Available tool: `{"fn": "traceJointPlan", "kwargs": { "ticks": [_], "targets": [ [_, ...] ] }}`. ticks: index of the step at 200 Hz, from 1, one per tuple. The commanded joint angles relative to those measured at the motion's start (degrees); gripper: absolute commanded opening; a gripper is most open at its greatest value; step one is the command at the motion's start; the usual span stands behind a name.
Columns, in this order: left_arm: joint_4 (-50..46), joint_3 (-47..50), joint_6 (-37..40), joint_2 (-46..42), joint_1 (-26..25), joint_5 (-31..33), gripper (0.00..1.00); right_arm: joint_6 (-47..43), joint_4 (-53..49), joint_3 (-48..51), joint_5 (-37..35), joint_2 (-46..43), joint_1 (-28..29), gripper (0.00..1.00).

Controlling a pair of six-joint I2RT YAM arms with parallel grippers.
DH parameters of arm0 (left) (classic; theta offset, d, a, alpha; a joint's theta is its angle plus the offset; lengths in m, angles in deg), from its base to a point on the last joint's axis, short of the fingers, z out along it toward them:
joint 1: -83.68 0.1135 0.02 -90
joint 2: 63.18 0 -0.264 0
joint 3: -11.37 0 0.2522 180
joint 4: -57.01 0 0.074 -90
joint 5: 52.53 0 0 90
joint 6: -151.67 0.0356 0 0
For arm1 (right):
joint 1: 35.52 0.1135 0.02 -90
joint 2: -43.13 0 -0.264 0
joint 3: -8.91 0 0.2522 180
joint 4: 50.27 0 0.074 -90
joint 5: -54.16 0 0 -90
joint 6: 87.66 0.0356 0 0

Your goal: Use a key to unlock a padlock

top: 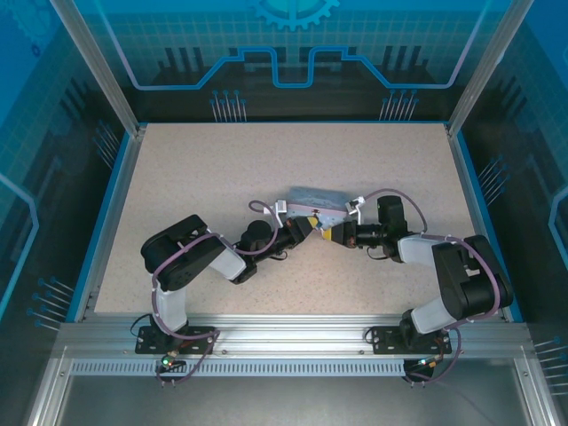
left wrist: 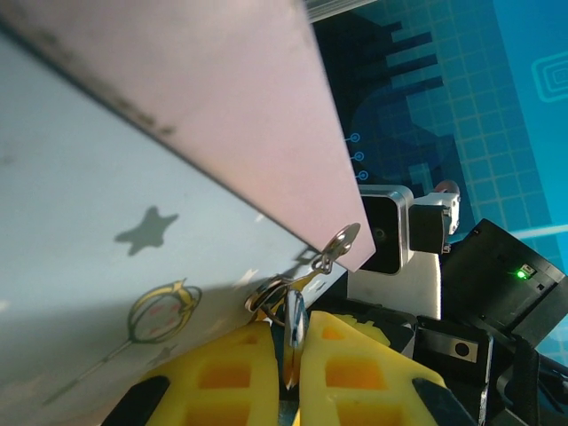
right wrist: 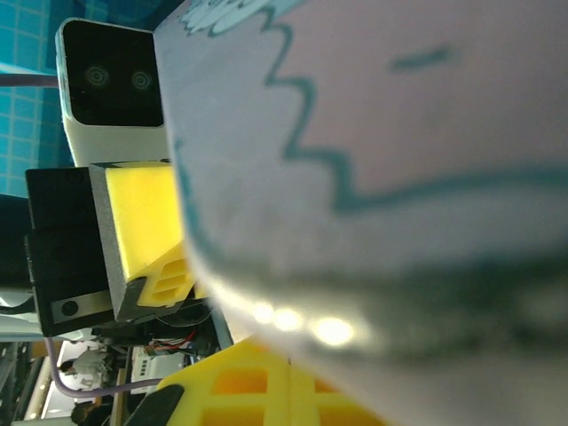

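Observation:
In the left wrist view my left gripper (left wrist: 296, 333) is shut on the padlock (left wrist: 295, 321). The padlock shows edge-on as a thin blue and silver sliver between the yellow fingers (left wrist: 222, 377). Its thin shackle loops through the metal clasp (left wrist: 340, 242) at the middle of the front side of the pale blue tin (left wrist: 106, 204). In the top view both grippers meet at the tin's near edge, the left gripper (top: 308, 225) facing the right gripper (top: 330, 233). In the right wrist view the right gripper (right wrist: 290, 366) is shut, pads pressed flat together right under the blurred tin (right wrist: 399, 133). The key is hidden.
The tin (top: 312, 197) lies mid-table, tilted, with both wrists crowded against it. The right wrist camera (left wrist: 387, 232) sits a finger's length beyond the clasp. Speckled tabletop (top: 222, 169) lies open all round, bounded by blue rails and aluminium posts.

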Motion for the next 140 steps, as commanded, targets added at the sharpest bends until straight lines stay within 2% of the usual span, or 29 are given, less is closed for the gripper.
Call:
{"fn": "traceJointPlan", "kwargs": {
  "ticks": [1, 140],
  "targets": [
    [4.30, -1.64, 2.43, -0.48, -3.10, -9.38, 0.00, 2.32, 8.21, -1.44, 1.41, -1.79, -0.58, 0.00],
    [4.30, -0.77, 3.37, -2.05, -3.10, -12.14, 0.00, -0.36, 4.45, -3.74, 2.85, -0.81, -4.76, 0.00]
  ]
}}
